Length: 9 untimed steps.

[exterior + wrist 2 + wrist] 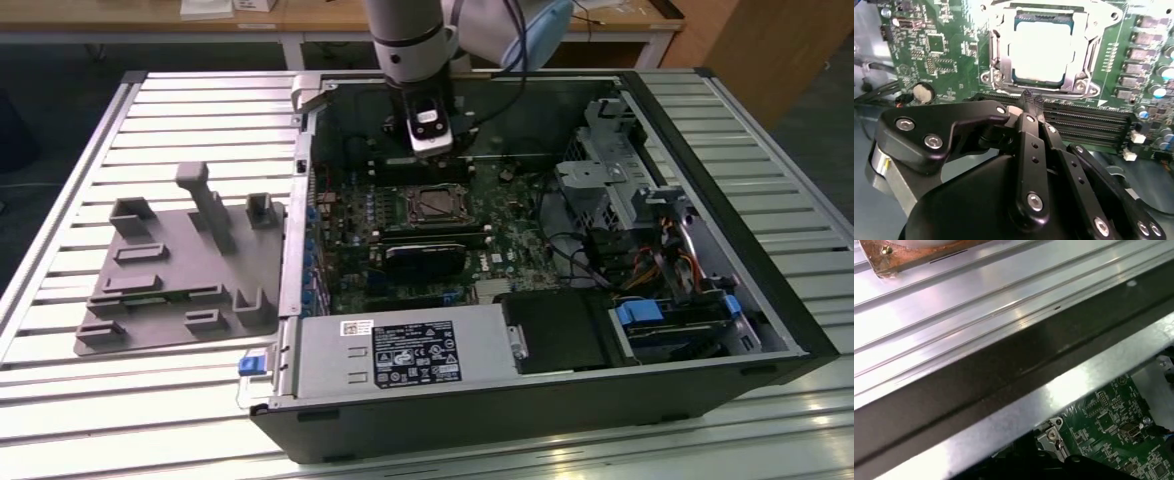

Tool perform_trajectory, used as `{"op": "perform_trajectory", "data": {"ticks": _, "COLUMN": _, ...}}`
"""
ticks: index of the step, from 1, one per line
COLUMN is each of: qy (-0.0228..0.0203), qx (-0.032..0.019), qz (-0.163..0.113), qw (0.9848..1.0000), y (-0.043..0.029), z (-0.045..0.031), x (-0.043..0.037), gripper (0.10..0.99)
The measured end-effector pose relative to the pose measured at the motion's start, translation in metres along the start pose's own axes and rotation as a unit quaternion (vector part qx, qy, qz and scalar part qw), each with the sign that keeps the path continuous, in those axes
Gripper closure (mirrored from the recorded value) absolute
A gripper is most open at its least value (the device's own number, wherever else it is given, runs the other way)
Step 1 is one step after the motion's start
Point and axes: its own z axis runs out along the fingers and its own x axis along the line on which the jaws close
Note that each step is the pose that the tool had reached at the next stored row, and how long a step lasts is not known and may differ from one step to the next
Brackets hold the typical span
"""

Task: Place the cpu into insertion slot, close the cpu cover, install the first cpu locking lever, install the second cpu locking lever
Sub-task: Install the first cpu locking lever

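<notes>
Table: we see a silver ribbed aluminium slat tabletop (120, 400), with bright glare on the slats.
Back: light wooden desk with white metal legs (134, 15).
Floor: dark grey floor (80, 75).
Corner: brown wooden panel (761, 50), the exterior view's right.

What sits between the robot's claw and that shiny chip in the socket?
In the second wrist view, the cpu cover's silvery edge and a strip of green board separate the gripper from the cpu.

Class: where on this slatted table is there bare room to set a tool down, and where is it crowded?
Bare slats lie beyond the grey fixture tray and before it, at the exterior view's left of the computer case. Inside the case is crowded, under the claw.
</notes>
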Motion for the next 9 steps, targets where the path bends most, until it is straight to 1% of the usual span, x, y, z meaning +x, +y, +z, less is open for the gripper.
{"op": "perform_trajectory", "data": {"ticks": 3, "qy": 0.0087, "qx": 0.0112, "qz": -0.001, "qw": 0.9999, "y": 0.0003, "z": 0.0006, "x": -0.0028, "gripper": 0.984}}
{"op": "perform_trajectory", "data": {"ticks": 5, "qy": 0.0129, "qx": 0.0171, "qz": -0.001, "qw": 0.9998, "y": -0.0002, "z": 0.0008, "x": -0.0042, "gripper": 0.984}}
{"op": "perform_trajectory", "data": {"ticks": 7, "qy": 0.0159, "qx": 0.0212, "qz": -0.001, "qw": 0.9996, "y": -0.0015, "z": 0.0008, "x": -0.0056, "gripper": 0.984}}
{"op": "perform_trajectory", "data": {"ticks": 9, "qy": 0.0168, "qx": 0.0229, "qz": -0.001, "qw": 0.9996, "y": -0.0040, "z": 0.0008, "x": -0.0071, "gripper": 0.984}}
